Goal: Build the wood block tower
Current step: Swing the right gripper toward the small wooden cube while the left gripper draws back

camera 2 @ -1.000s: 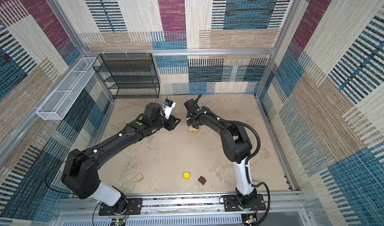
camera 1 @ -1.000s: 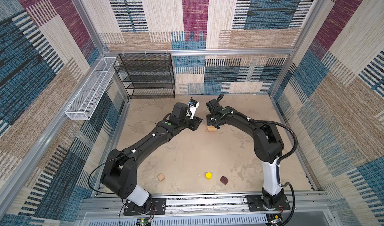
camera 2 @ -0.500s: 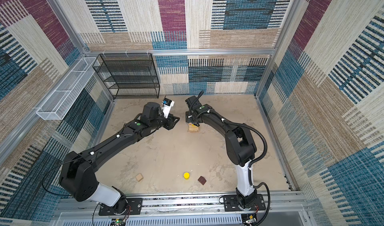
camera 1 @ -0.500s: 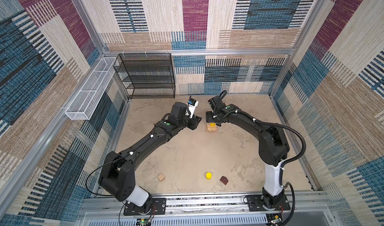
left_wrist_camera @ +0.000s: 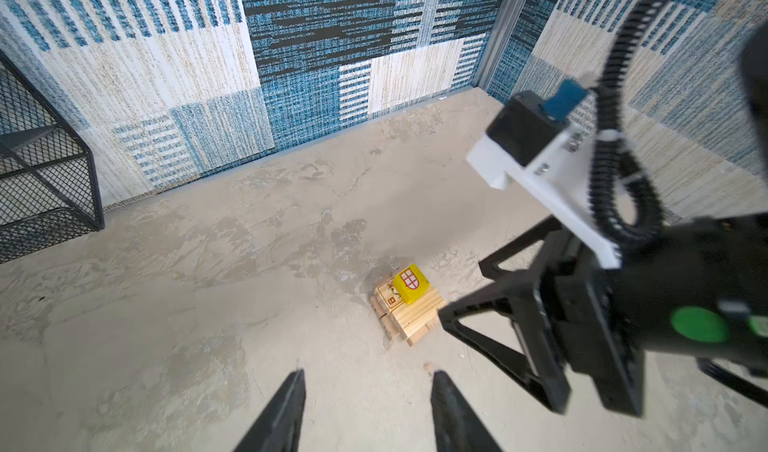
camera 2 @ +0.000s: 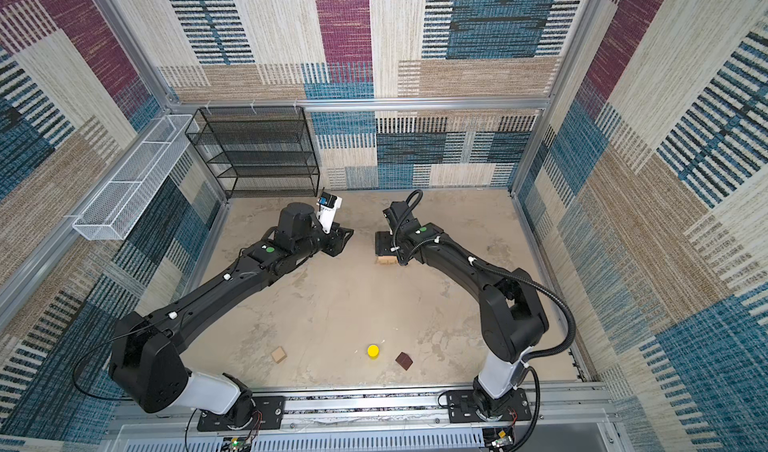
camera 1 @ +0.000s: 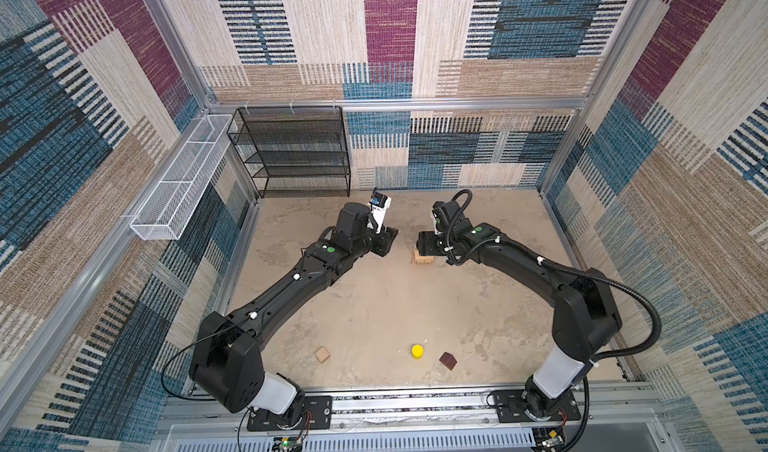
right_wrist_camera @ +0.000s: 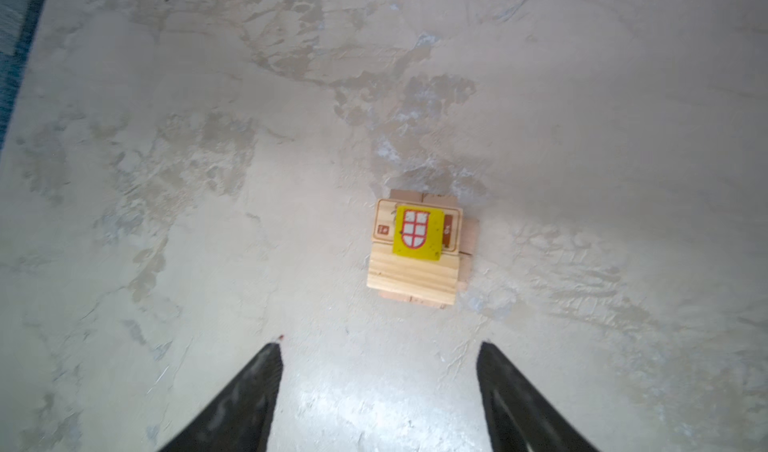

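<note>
A second ago our right hand (right_wrist_camera: 379, 345) was down at the wood block tower (right_wrist_camera: 417, 254). It has since risen clear and spread its jaws wide, with nothing between them. The yellow window block (right_wrist_camera: 417, 233) now sits on the tower's top planks, so we judge that layer placed and the hand free for the next piece. The tower stands on the bench (camera 1: 374, 304), directly under that hand. Our left hand (left_wrist_camera: 366, 374) waits just beside the tower, half open and empty. In both top views the right hand (camera 1: 426, 244) covers the tower's top, so only pale plank edges (camera 1: 423, 258) show there. The wrist views show more: the red-and-white window print, the printed plank (left_wrist_camera: 388, 295) beneath it and the crossed layers below. Only the top views show what remains: the tan cube (camera 1: 322, 354), yellow cylinder (camera 1: 417, 350) and dark brown house-shaped block (camera 1: 448, 360), all well apart from the tower, towards our arm bases.
</note>
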